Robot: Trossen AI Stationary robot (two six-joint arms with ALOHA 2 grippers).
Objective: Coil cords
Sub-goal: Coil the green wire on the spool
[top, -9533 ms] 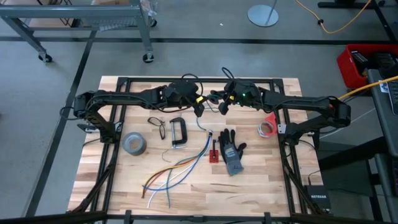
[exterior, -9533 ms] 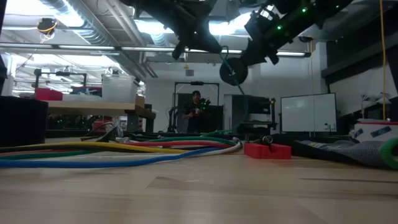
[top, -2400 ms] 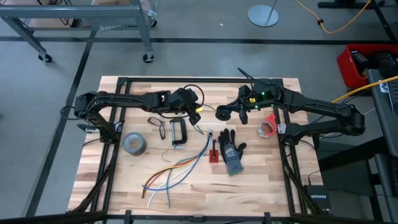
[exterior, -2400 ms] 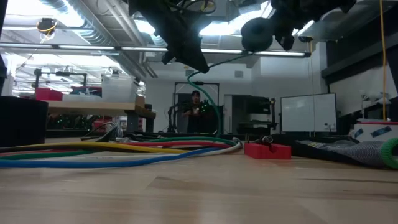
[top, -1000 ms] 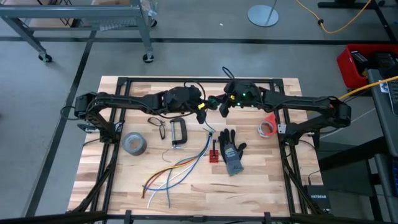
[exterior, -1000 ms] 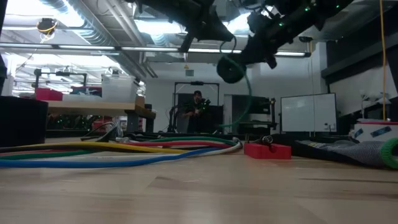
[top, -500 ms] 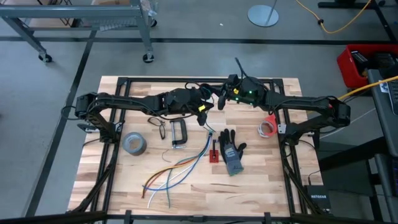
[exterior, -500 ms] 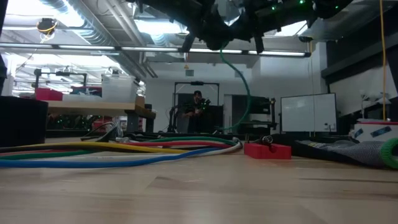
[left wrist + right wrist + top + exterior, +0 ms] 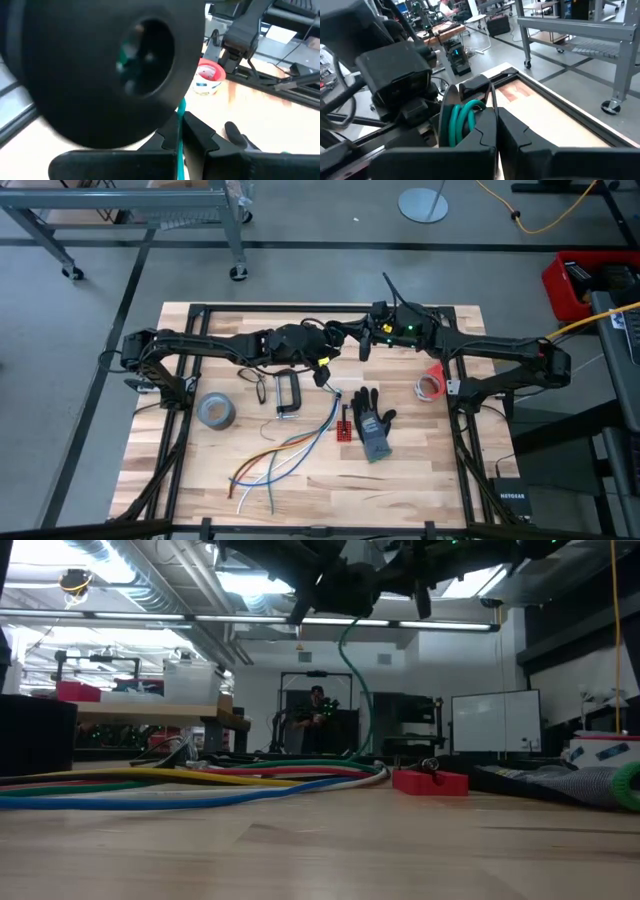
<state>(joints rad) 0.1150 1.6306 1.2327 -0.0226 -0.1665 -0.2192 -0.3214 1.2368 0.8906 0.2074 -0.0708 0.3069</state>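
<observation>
A grey tape roll (image 9: 216, 411) lies near the table's left edge; a glove (image 9: 373, 420) lies beside a small red part (image 9: 345, 425), mid-table.

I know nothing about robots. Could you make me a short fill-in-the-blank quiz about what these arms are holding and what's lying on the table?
1. The cord coiled at the right gripper is ___ in colour.
2. In the high view, the grey tape roll lies on the side of the ___ arm.
3. The left gripper pinches the cord and the right gripper holds its spool above the table; the black glove is touched by ___ of them.

Missing words: green; left; neither.
</observation>
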